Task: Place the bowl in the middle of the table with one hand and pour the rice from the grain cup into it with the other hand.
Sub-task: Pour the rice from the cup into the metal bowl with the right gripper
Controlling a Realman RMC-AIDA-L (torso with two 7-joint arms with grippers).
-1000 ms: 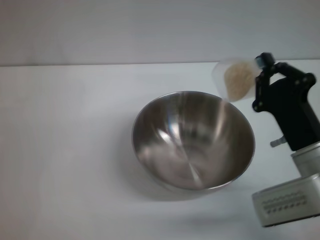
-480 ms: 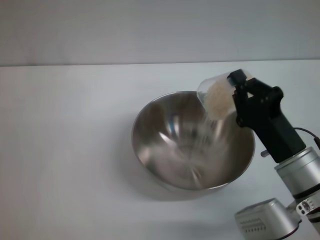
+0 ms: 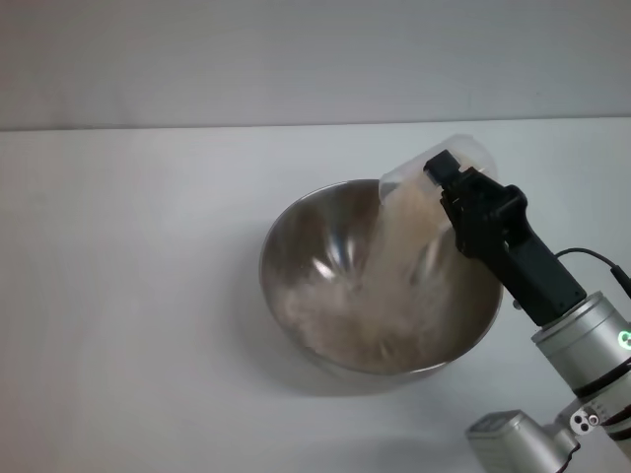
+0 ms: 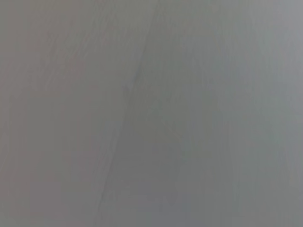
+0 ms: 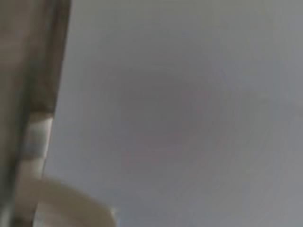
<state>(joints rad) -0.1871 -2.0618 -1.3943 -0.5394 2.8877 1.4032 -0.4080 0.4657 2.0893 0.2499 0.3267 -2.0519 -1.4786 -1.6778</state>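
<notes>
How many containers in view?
2. The steel bowl sits on the white table. The clear grain cup, held by the right gripper, is tipped over the bowl's far right rim, pouring rice.

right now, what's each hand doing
Left hand: not in view.
Right hand: shut on the grain cup, tipped over the bowl, rice pouring in.

The right arm [image 3: 572, 345] runs off the head view's edge. Falling rice [image 3: 394, 266] blurs, veiling part of the bowl [image 3: 296, 256] floor. Both wrist views show only blur.
</notes>
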